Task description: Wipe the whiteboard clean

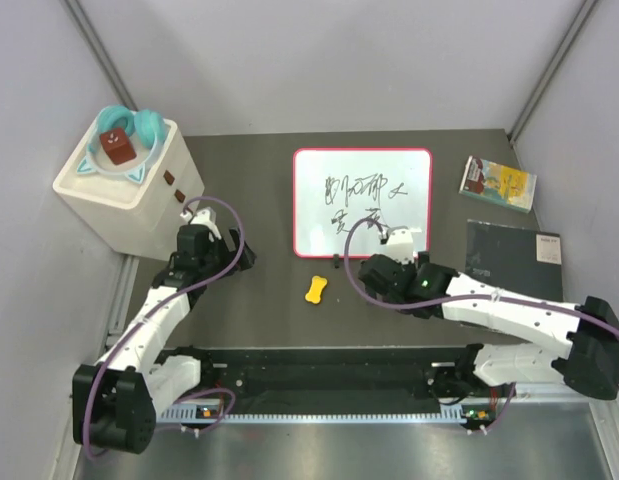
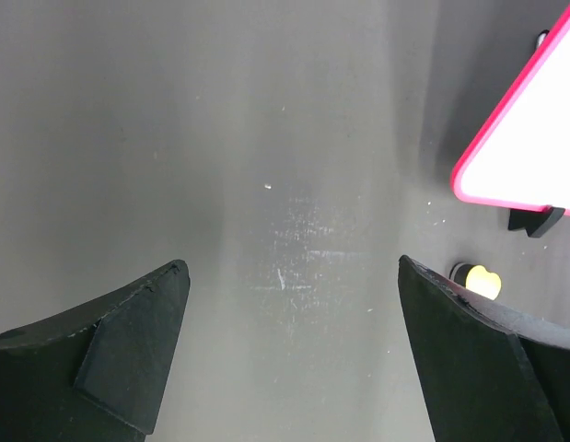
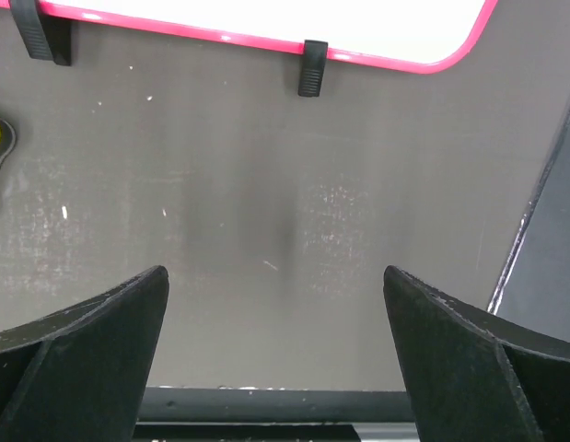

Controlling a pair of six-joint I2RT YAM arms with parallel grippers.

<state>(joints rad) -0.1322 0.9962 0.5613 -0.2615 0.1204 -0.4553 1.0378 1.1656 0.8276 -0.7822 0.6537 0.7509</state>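
The whiteboard (image 1: 362,203), white with a red-pink frame and black scribbles, lies flat at the table's middle back. My left gripper (image 1: 237,256) is open and empty over bare table, left of the board's near left corner. That corner shows in the left wrist view (image 2: 533,138), beyond the open left gripper (image 2: 294,313). My right gripper (image 1: 384,270) is open and empty just in front of the board's near edge. In the right wrist view, the right gripper (image 3: 275,313) hovers over bare table, and the board's near edge (image 3: 220,39) runs along the top.
A small yellow bone-shaped piece (image 1: 315,289) lies in front of the board, between the grippers. A white box (image 1: 129,185) with a teal ring and a brown block stands at back left. A colourful booklet (image 1: 498,183) and a dark grey panel (image 1: 512,255) lie at the right.
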